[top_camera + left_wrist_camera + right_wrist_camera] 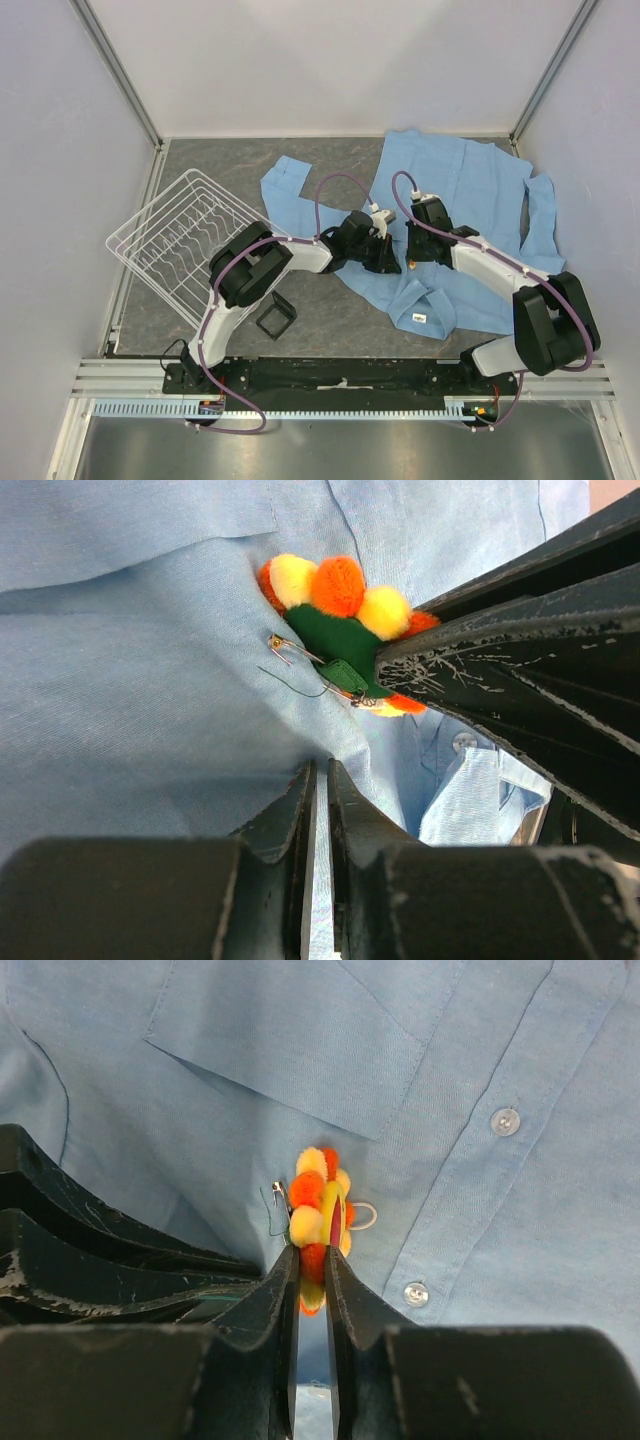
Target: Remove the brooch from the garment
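the right claw (312, 1265) is clamped on the brooch (318, 1205), held edge-on. just beside it the left claw (320, 790) is closed on a fold of the garment (140, 680). the metal pin (300, 658) looks caught in the cloth, so the brooch is gripped but not yet free; pulling it out remains. the shirt sprawls toward the far right corner of the worktop (220, 160).

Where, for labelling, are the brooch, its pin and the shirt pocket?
brooch (308, 1195), right wrist view, orange petal.
pin (285, 648), left wrist view, looped metal end.
shirt pocket (290, 1050), right wrist view, pocket's middle.
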Available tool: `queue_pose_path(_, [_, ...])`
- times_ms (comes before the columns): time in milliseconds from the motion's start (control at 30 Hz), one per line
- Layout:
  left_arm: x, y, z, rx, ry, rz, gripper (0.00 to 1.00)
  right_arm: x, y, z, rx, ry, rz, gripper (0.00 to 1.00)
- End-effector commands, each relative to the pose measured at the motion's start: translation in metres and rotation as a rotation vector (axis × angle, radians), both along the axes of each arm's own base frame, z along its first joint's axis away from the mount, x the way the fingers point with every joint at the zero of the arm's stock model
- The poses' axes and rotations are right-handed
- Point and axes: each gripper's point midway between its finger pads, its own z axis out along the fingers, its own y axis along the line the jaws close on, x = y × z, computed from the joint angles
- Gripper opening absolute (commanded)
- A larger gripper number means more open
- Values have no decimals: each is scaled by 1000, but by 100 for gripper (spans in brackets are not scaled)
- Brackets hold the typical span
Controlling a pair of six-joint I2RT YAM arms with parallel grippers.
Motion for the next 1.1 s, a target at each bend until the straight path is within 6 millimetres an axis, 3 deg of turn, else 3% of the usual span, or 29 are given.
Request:
queue_pose_path(0, [5, -8, 14, -33, -41, -17, 15, 12, 8, 13, 64, -36, 3, 20])
queue_pose_path(500, [3, -11, 22, -65, -44, -34, 15, 9, 8, -1, 350, 32, -33, 19])
queue_pose_path(1067, [6, -7, 32, -75, -61, -40, 17, 1, -8, -15, 410, 73, -87, 19])
